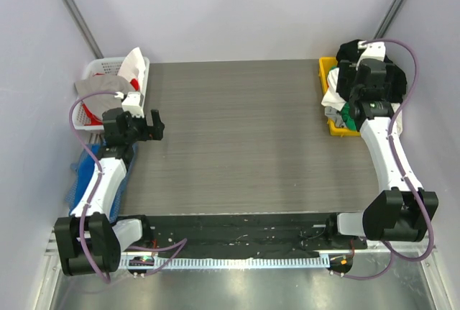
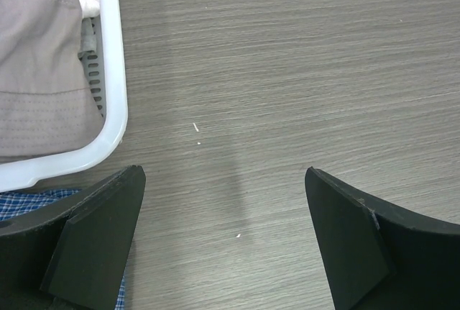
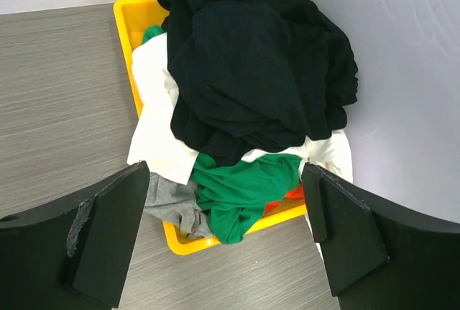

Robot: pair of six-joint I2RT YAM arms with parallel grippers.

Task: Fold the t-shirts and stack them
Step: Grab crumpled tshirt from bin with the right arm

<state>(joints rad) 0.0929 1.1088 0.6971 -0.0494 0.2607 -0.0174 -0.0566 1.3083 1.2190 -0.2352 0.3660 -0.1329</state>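
Note:
The t-shirts lie in a crumpled heap in a yellow tray at the table's back right. A large black t-shirt is on top, with a white one and a green one under it and grey fabric at the near corner. My right gripper hovers open above the heap's near end, touching nothing; from above it merges with the black shirt. My left gripper is open over bare table at the left.
A white basket holding beige cloth and red and white items stands at the back left. Blue checked cloth lies on the table at its left edge. A black strip runs along the near edge. White walls enclose the table.

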